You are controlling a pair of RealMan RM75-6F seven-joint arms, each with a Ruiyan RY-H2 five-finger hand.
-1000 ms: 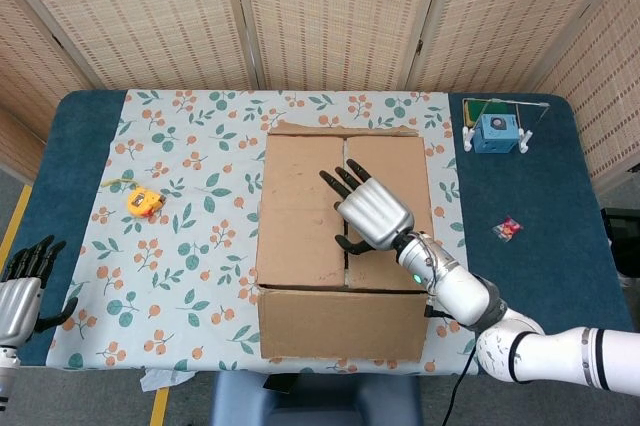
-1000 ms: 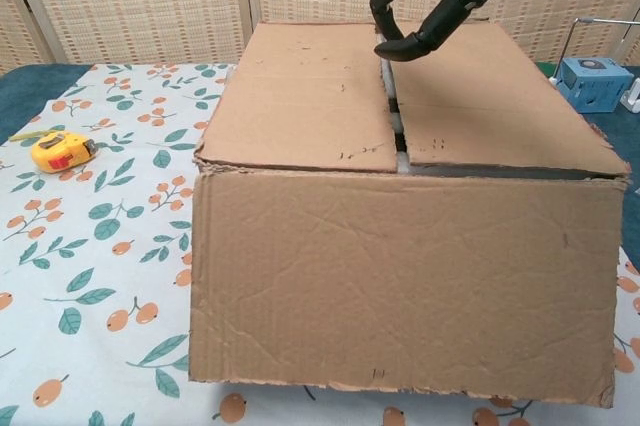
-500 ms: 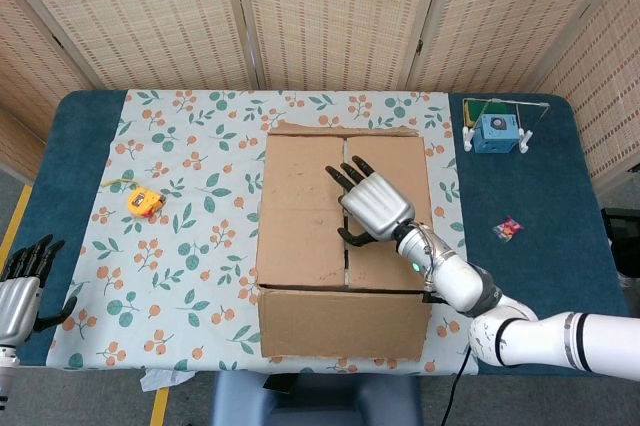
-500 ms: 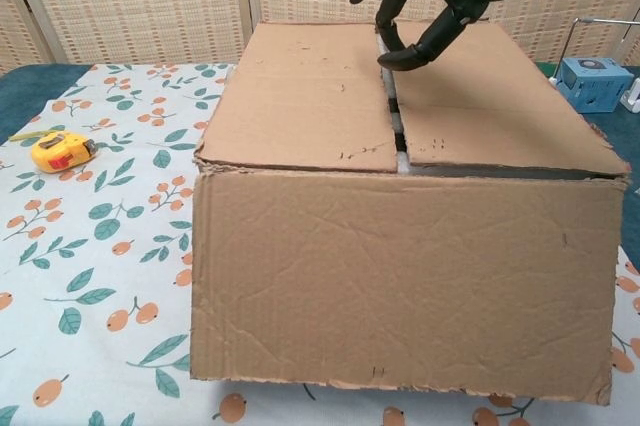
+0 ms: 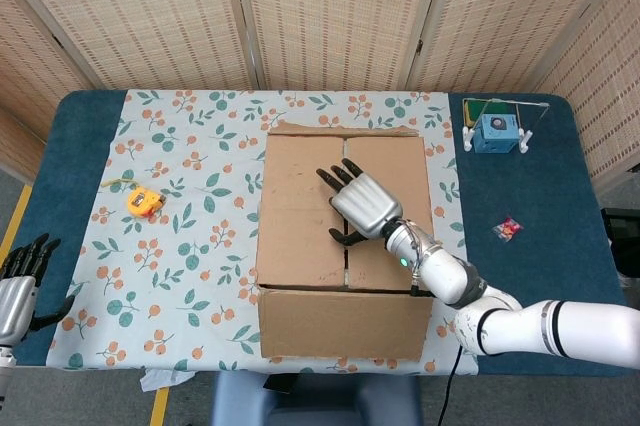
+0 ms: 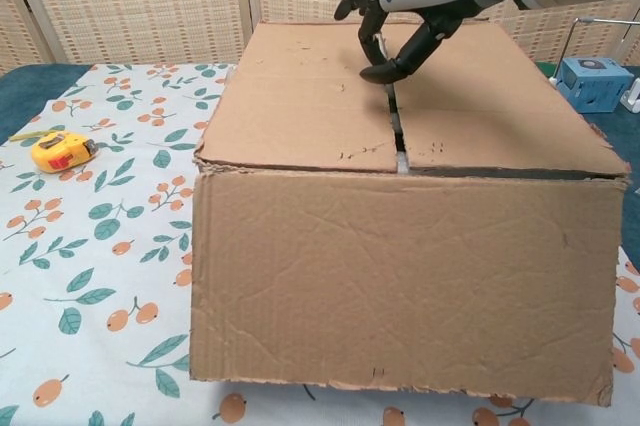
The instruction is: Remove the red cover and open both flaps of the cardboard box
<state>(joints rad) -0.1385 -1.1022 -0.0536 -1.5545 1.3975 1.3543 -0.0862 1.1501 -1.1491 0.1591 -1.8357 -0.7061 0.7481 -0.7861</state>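
The cardboard box (image 5: 300, 246) stands in the middle of the table with its left flap (image 5: 300, 206) and right flap (image 5: 395, 161) lying flat, meeting at a narrow seam (image 6: 398, 131). No red cover shows in either view. My right hand (image 5: 360, 204) hangs over the seam near the box's middle, fingers spread and curved downward, holding nothing. In the chest view the right hand (image 6: 410, 16) has its thumb tip low, close to the left flap's inner edge; I cannot tell whether it touches. My left hand (image 5: 18, 291) sits off the table's front left corner, fingers apart and empty.
A yellow tape measure (image 5: 143, 203) lies on the flowered cloth left of the box. A blue cube in a white frame (image 5: 495, 131) stands at the back right. A small wrapped sweet (image 5: 509, 229) lies on the blue cloth to the right. Folding screens close off the back.
My right hand has shifted left and dropped lower, from over the right flap to over the seam. The flaps have not moved. The left hand has barely moved.
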